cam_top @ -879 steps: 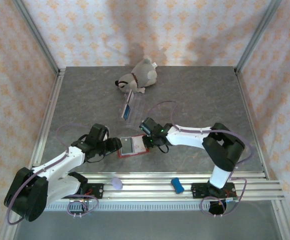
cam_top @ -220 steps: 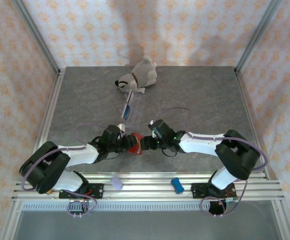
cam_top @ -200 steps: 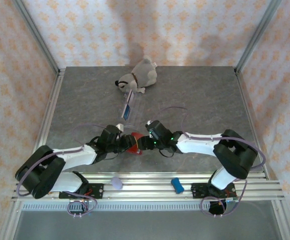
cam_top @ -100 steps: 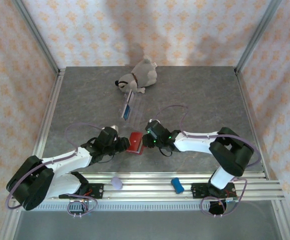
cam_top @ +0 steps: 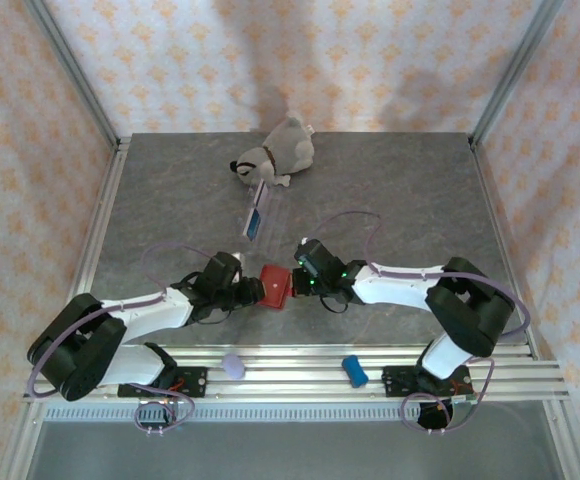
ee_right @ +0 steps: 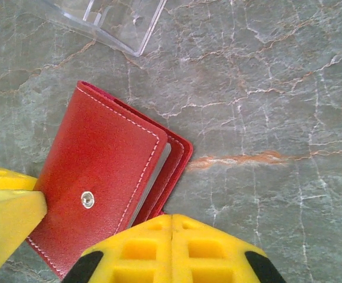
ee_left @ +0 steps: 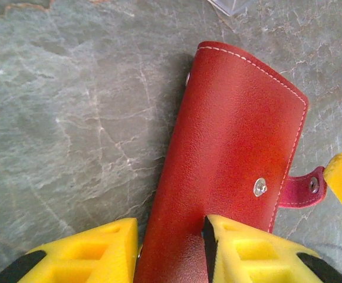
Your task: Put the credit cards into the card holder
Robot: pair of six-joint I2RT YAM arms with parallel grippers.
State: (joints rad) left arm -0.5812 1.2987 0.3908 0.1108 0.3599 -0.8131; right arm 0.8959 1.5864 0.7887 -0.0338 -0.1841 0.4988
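A: How is the holder [ee_left: 230, 159] laid?
B: One only, folded, on the table [ee_left: 71, 118] — long axis running out from the left gripper [ee_left: 170, 227], which is part open at its spine edge; tab [ee_left: 301, 191] pointed at the right gripper [ee_right: 171, 219], closed tight.

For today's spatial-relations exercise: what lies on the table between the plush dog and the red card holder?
In the top view, a clear plastic case holding a blue card lies between the plush dog and the red card holder.
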